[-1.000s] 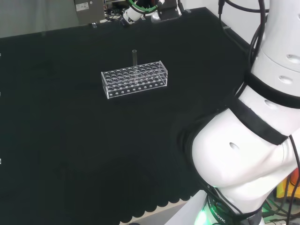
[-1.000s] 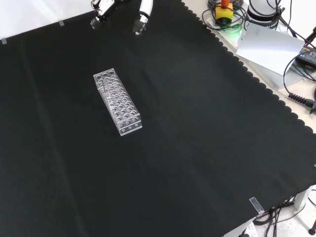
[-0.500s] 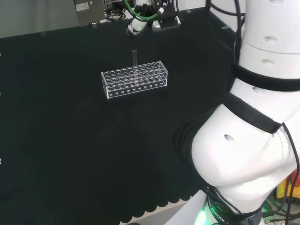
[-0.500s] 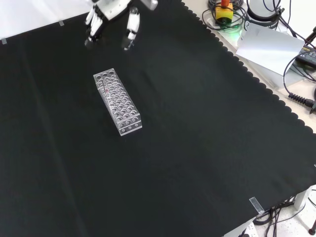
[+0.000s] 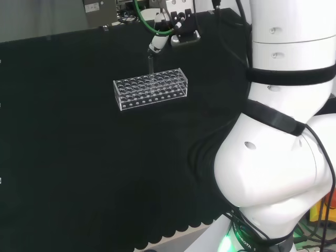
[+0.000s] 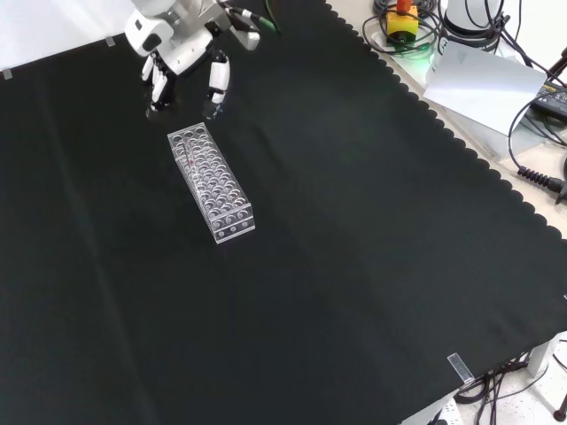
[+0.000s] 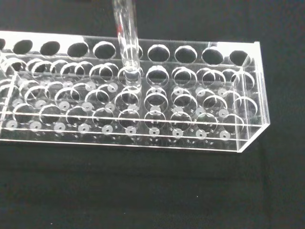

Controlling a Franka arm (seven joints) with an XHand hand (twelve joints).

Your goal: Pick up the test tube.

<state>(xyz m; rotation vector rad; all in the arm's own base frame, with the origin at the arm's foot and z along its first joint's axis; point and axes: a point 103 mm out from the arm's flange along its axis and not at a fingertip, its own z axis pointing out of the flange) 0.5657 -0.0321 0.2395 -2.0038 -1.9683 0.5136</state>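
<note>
Your black and white robot hand (image 6: 182,60) has dropped in from the far edge of the desk (image 6: 354,266) over the last second and now hangs just above the rack's end, fingers relaxed and spread, holding nothing. So you're on approach. The thin clear glass test tube (image 7: 126,33) stands upright in the clear plastic many-holed rack (image 5: 150,88): smooth, round, hard to spot against black cloth.

Black cloth (image 6: 354,266) covers the bench; cables (image 6: 532,168) beside it.
</note>
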